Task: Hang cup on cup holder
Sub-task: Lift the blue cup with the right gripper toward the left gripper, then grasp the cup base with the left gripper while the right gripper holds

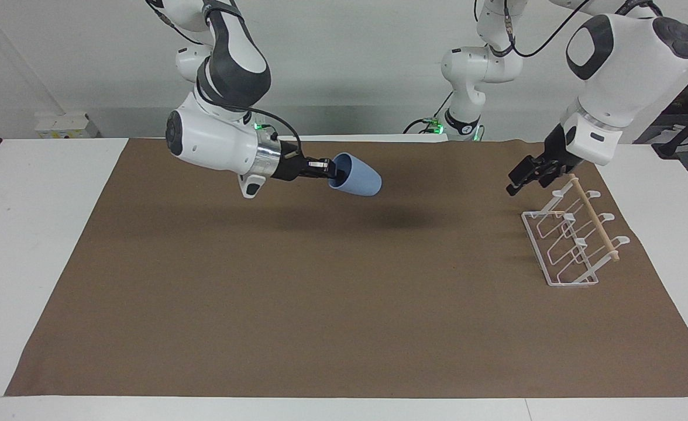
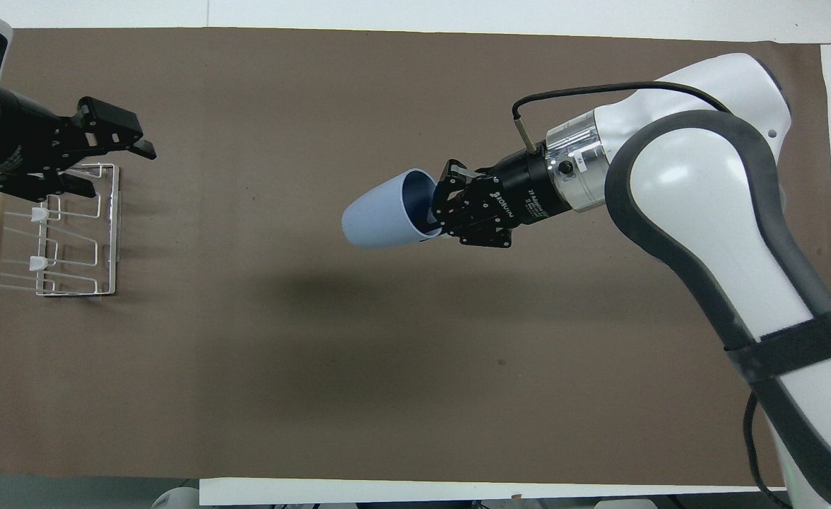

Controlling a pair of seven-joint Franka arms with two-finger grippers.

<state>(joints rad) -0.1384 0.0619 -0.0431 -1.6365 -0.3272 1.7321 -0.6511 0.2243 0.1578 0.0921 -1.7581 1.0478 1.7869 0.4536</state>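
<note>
The light-blue cup [image 1: 357, 176] hangs in the air over the middle of the mat, lying on its side with its closed end toward the left arm's end; it also shows in the overhead view [image 2: 379, 220]. My right gripper [image 1: 333, 169] is shut on its rim, one finger inside the cup [image 2: 431, 212]. The white wire cup holder [image 1: 561, 252] with its wooden rod [image 1: 593, 217] stands at the left arm's end of the mat [image 2: 76, 244]. My left gripper [image 1: 528, 177] is open and empty, in the air by the holder.
A brown mat [image 1: 344, 304] covers most of the white table [image 1: 34, 193]. Nothing else stands on it. A dark shadow [image 1: 405, 219] lies on the mat under the cup.
</note>
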